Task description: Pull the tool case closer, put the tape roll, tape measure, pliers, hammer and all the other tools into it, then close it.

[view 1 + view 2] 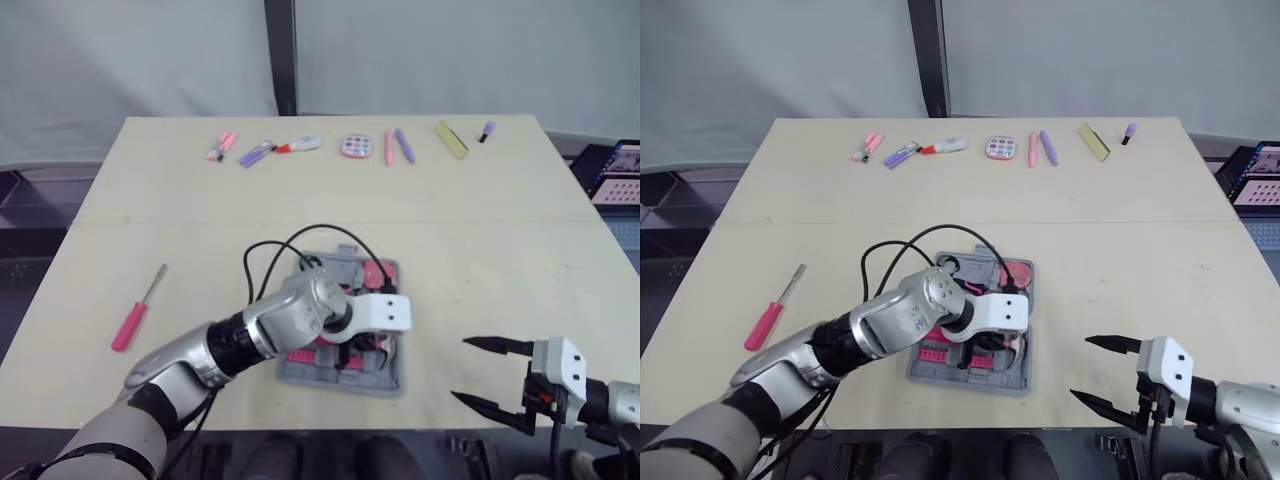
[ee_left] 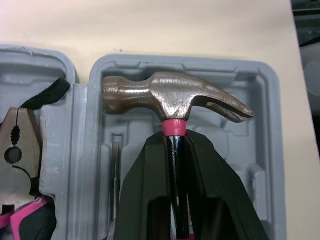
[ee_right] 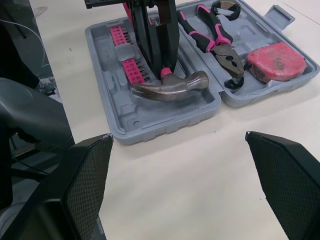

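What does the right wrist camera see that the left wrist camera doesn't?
Right wrist view, not the left: the red tape measure, the pink bit rows and the open right gripper. Left wrist view, not the right: a thin metal shaft in the slot beside the hammer's handle. Both: the hammer, held by the left gripper, the pliers and the grey tool case.
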